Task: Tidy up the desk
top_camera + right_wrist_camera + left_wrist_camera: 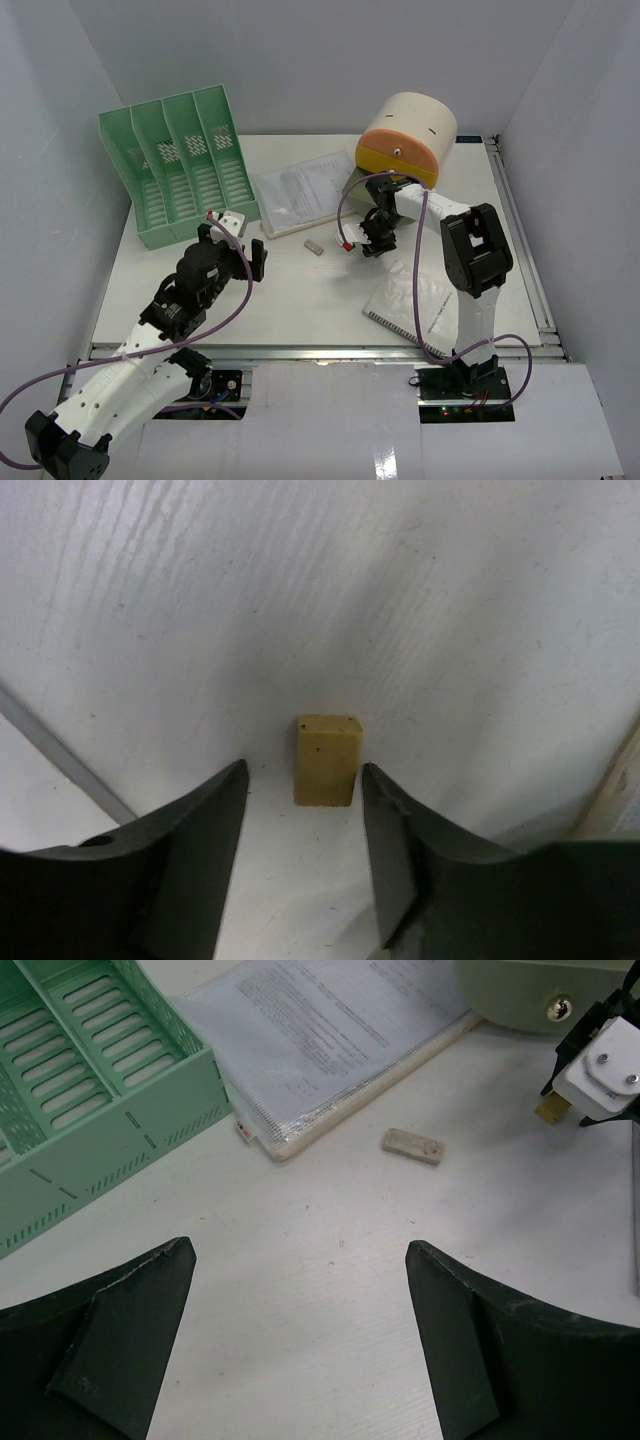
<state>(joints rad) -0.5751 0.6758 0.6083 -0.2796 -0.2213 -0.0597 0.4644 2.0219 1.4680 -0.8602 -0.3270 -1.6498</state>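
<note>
On the white desk (300,300), my right gripper (373,246) points straight down in front of the round container. In the right wrist view a small yellow block (327,760) stands between the tips of this gripper (305,767). The jaws are open. The right finger (400,840) is almost against the block, and a wider gap shows on the left. The left wrist view shows the same block (551,1110) under the right gripper (592,1072). My left gripper (235,252) hovers near the green file rack, wide open and holding nothing (300,1250).
A green file rack (180,170) stands at the back left. A plastic sleeve of papers (300,190) lies beside it. A beige eraser (314,245) lies loose mid-desk. A cream and orange container (405,135) sits at the back. A spiral notebook (415,300) lies front right.
</note>
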